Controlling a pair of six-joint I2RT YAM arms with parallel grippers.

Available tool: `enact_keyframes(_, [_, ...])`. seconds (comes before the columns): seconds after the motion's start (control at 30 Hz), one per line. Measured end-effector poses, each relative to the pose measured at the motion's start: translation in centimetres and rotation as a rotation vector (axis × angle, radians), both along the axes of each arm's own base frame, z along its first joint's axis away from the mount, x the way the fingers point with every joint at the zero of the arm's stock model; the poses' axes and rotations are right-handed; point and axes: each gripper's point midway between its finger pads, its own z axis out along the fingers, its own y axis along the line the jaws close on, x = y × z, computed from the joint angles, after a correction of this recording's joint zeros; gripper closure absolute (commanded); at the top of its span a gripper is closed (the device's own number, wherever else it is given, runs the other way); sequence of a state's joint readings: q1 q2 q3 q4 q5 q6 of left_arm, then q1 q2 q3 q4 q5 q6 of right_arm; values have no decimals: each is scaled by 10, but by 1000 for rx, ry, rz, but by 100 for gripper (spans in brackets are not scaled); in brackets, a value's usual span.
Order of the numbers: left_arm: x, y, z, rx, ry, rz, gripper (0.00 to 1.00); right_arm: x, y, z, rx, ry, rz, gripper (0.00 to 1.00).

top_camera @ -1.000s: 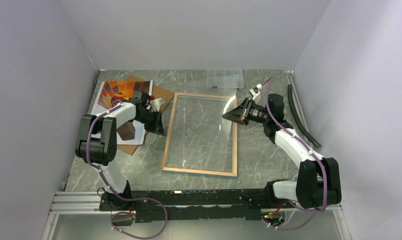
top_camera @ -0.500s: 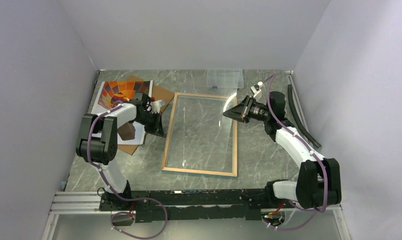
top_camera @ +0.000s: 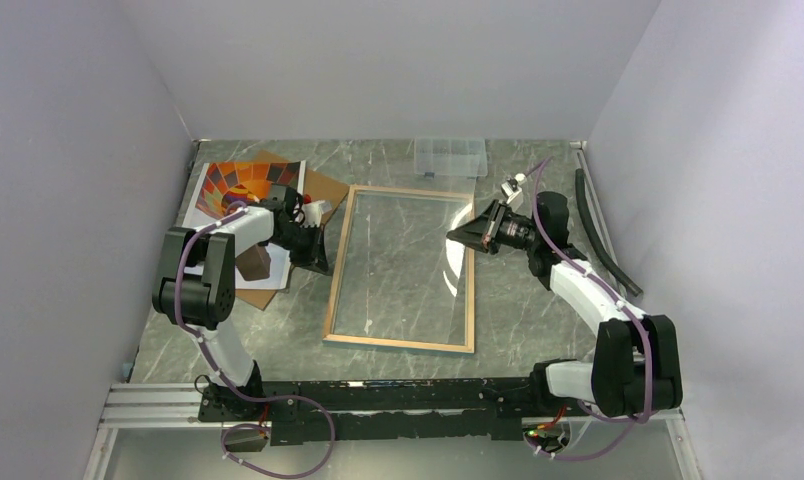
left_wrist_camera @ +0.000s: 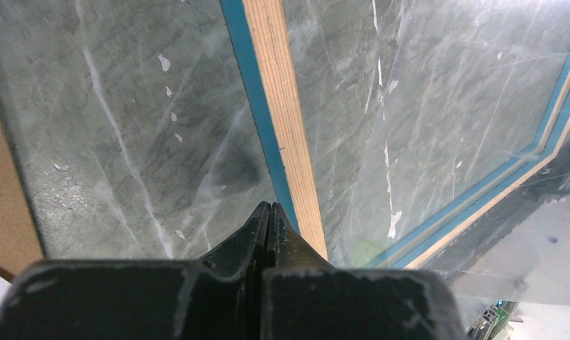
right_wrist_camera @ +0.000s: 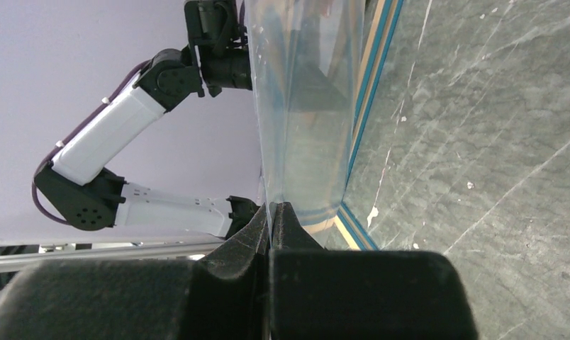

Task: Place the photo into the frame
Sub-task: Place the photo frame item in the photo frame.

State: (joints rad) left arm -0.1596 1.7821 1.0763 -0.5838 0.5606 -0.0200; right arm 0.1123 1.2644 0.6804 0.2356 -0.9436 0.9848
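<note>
The frame (top_camera: pixel 400 343) lies flat mid-table with its tan rear side up; its blue edge and tan rail (left_wrist_camera: pixel 286 113) show in the left wrist view. My right gripper (top_camera: pixel 451 236) is shut on the right edge of the clear pane (right_wrist_camera: pixel 307 106), and that edge is lifted off the frame's right rail (right_wrist_camera: pixel 367 92). My left gripper (top_camera: pixel 323 262) is shut, tips (left_wrist_camera: pixel 269 207) together with nothing between them, just outside the frame's left rail. The photo (top_camera: pixel 240 180) lies picture-up at the far left, partly under my left arm.
A brown backing board (top_camera: pixel 323 190) lies under the photo. A small clear plastic box (top_camera: pixel 450 157) stands at the back, behind the frame. A long black strip (top_camera: pixel 603 235) lies along the right wall.
My right gripper rose a little, then dipped again, with the pane's edge still in it. The left gripper has hardly moved.
</note>
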Motion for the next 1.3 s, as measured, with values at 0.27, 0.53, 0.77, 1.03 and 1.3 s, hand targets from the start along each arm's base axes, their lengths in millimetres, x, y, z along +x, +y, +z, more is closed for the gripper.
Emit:
enact_keyframes(0.27, [-1,-1,-1,1,3,-2,97,0,0,0,10,11,-5,100])
enact_keyframes(0.53, [-1,-2,-1,1,4,-6,97,0,1,1,34,15,-13,100])
enact_keyframes(0.77, [-2,-2,-4,3,14,-8,97,0,1,2,33,18,-12,100])
enact_keyframes(1.03, [-2,-2,-4,4,15,-8,97,0,1,2,34,18,-12,100])
enact_keyframes(1.3, [-3,-1,-5,10,16,-6,97,5,-1,18,39,-15,-18,100])
